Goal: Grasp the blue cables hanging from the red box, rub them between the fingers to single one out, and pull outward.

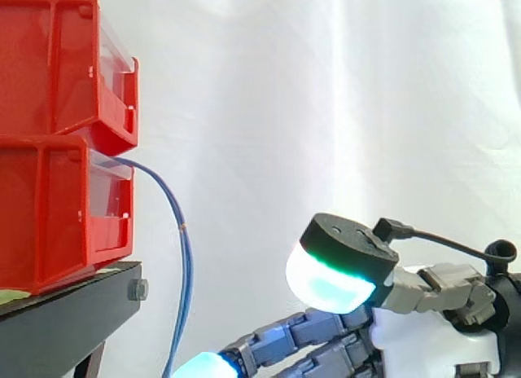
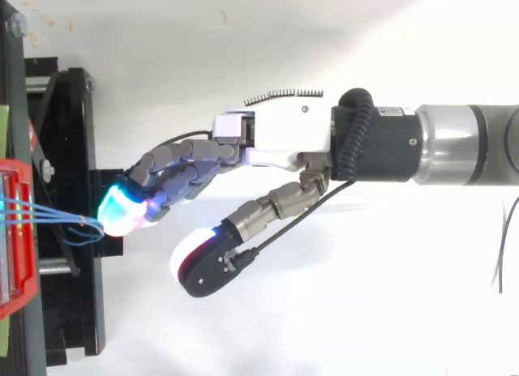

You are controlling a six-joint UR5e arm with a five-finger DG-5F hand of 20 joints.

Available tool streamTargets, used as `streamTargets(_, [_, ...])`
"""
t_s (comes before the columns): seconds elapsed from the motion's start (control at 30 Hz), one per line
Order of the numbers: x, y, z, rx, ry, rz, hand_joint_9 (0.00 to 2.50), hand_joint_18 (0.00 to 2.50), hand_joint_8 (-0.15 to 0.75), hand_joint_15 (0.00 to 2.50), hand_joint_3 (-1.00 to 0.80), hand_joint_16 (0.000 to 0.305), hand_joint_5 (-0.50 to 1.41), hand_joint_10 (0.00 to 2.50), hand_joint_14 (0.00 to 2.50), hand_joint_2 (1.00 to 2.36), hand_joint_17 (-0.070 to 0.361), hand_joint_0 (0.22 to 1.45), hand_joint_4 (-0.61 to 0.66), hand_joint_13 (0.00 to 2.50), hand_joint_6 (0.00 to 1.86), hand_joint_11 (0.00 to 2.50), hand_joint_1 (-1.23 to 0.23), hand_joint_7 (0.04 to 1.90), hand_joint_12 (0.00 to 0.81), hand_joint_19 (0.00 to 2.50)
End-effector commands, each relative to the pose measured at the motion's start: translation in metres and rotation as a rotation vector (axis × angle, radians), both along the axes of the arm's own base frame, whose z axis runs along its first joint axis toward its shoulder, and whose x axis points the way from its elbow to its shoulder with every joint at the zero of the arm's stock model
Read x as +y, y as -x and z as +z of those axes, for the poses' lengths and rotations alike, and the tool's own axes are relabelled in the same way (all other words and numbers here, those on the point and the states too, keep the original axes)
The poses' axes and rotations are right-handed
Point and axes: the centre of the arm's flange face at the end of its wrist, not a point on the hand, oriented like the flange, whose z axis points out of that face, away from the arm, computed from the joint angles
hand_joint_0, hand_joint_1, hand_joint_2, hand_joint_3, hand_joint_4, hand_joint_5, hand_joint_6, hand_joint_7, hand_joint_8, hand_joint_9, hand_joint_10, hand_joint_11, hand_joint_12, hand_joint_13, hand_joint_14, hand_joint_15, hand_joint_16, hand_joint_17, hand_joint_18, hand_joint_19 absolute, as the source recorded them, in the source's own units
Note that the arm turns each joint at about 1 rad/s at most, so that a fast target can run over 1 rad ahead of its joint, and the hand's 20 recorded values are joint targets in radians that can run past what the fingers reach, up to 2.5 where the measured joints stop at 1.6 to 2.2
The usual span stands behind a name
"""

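Note:
Two red bins are stacked at the left; the lower red bin (image 1: 57,223) (image 2: 18,254) has thin blue cables (image 1: 186,264) (image 2: 50,215) coming out of its front. The cables arc outward and hang down past the stand's edge. My hand (image 2: 276,137) (image 1: 415,337) reaches in from the right, low down, and is open. Its fingers (image 2: 174,169) stretch nearly straight toward the cables. The glowing cyan fingertips (image 2: 122,210) (image 1: 203,367) sit right at the hanging strands, where they bunch together. The thumb (image 2: 207,262) (image 1: 338,268) is spread well away and holds nothing.
The upper red bin (image 1: 57,68) overhangs the lower one. Both rest on a black stand (image 1: 73,313) (image 2: 73,149) at the left. A white curtain backs the scene, and open space lies right of the cables.

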Motion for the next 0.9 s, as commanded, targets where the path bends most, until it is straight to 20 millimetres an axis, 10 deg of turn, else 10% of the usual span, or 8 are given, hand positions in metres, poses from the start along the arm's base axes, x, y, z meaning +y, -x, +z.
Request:
streamTargets(0.0, [-0.001,-0.002,0.002,-0.014,-0.005,0.000,0.13,0.37,0.219,0.26,-0.50,0.053,-0.19,0.00,0.01,1.00,0.118,0.45,0.24,0.36,0.50,0.00,-0.69,0.76,0.373,0.48])
streamTargets(0.87, [-0.056,0.001,0.005,-0.043,0.046,-0.077,0.39,0.47,0.232,0.35,-0.50,0.050,-0.16,0.00,0.01,1.00,0.112,0.48,0.31,0.52,0.50,0.16,-0.66,0.87,0.370,0.55])
